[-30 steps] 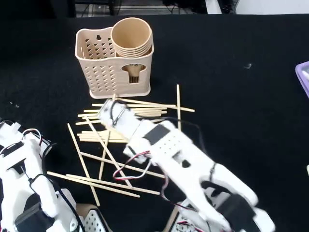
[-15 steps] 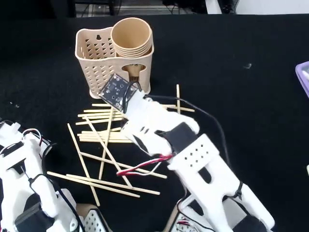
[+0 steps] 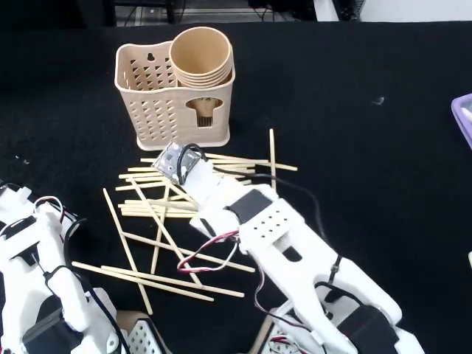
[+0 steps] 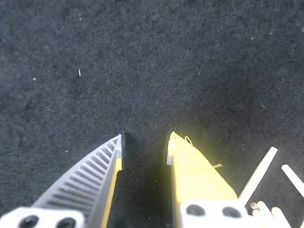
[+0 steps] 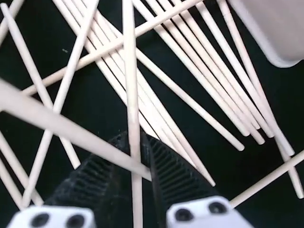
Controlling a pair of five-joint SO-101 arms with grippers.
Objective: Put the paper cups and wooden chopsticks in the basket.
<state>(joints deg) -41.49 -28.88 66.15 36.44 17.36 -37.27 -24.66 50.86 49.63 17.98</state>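
The right gripper [image 5: 137,138], clamped on one chopstick [image 5: 129,57], is low over the pile [image 3: 156,209].

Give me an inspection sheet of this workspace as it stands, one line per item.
Surface: black cloth table.
Job's things: basket upright at the far side, with stacked paper cups in one compartment; wooden chopsticks scattered on the cloth in front of it.
Clutter: purple object at the table's edge.
Grippers: left gripper open over bare cloth; right gripper shut on one chopstick, low over the pile.
Cables: red, white and black wires loop off the right arm above the chopsticks.
Surroundings: white wall beyond the table's far edge.
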